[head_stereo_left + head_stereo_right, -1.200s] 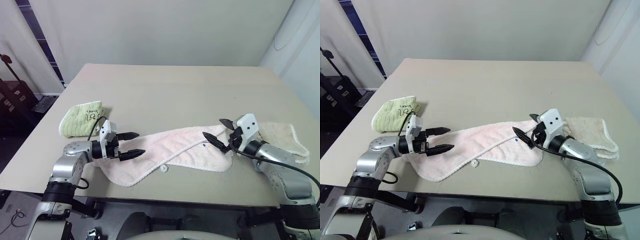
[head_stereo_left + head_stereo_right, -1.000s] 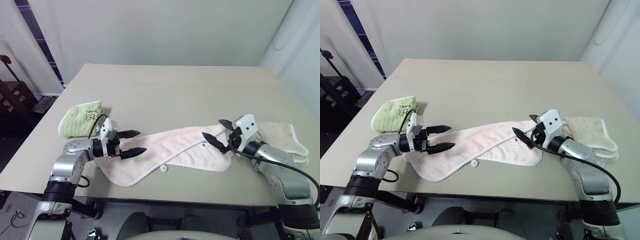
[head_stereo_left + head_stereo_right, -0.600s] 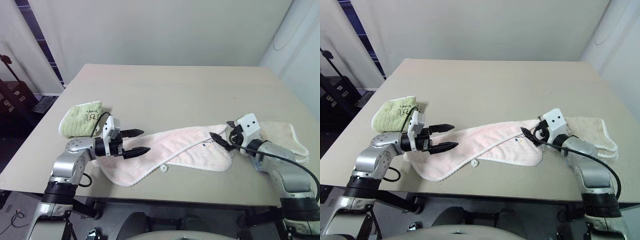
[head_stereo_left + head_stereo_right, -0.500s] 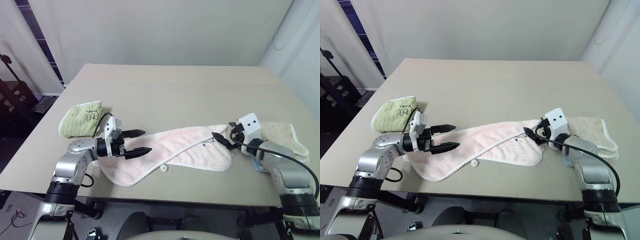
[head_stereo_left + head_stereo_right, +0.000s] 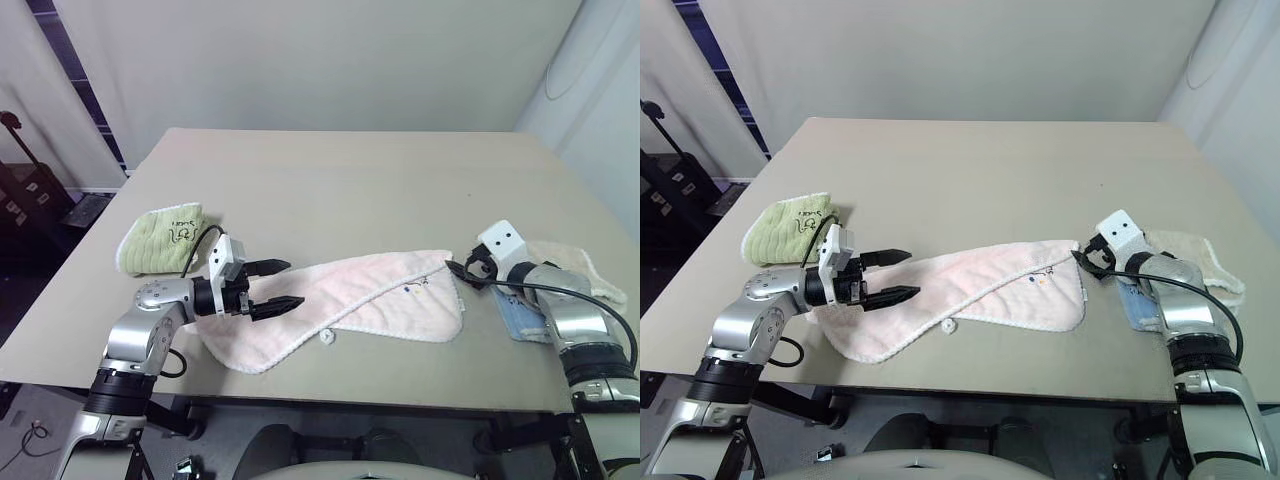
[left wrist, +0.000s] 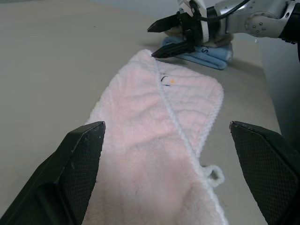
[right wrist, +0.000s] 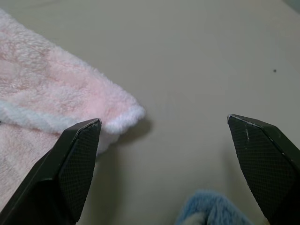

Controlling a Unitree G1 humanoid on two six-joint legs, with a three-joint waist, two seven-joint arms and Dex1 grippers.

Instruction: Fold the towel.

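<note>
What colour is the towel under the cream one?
Light blue, clearest in the left wrist view.

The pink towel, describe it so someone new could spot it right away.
On the tan table, look along the near edge between the two arms. The pink towel lies stretched out there, unlike the folded green towel left of it and the cream towel at right.

A bare test room or lab: one plain beige worktop (image 5: pixel 350 180) stands against blank pale walls (image 5: pixel 300 60), a white curtain (image 5: pixel 600 90) alongside.
</note>
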